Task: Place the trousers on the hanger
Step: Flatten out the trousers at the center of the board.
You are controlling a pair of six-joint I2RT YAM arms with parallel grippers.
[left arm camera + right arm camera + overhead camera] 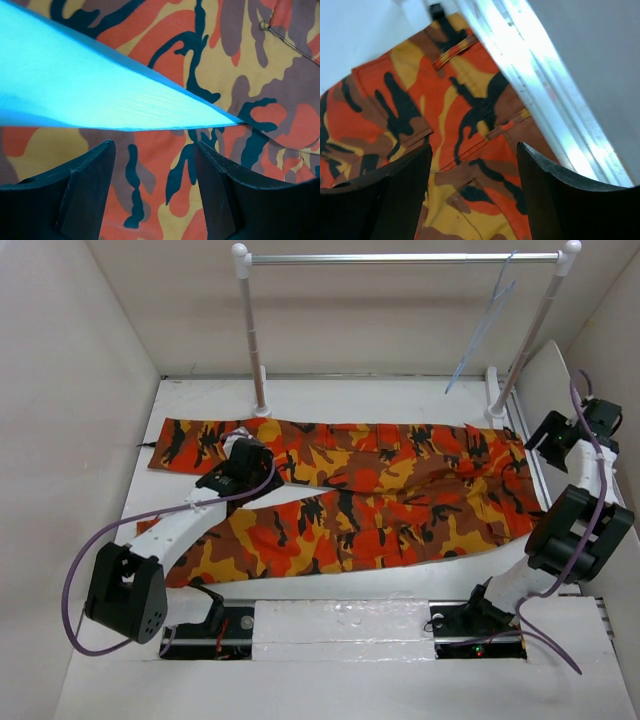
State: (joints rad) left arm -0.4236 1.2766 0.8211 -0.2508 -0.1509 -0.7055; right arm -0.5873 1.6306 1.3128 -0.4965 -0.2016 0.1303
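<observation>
Left arm (pixel 170 530) and right arm (pixel 575 530) are seen from above over the trousers (pixel 380 490), spread flat on the table (pixel 350 395), waist rightward; the hanger (pixel 483 325) is hung on the far rail (pixel 400 257). From its wrist, the left gripper (pixel 155 150) is seen parted, empty, above a leg; the right gripper (pixel 474 152), likewise parted, above the waist.

One pair of trousers (pixel 380 500) is counted at mid-frame on one counter (pixel 330 395). One hanger (pixel 485 325) is seen at upper right, on one rack (pixel 400 257) with two posts (pixel 250 330). Two arms (pixel 180 530) are counted, each fitted with one two-fingered tool: the left tool (pixel 155 165) and the right tool (pixel 475 170).
</observation>
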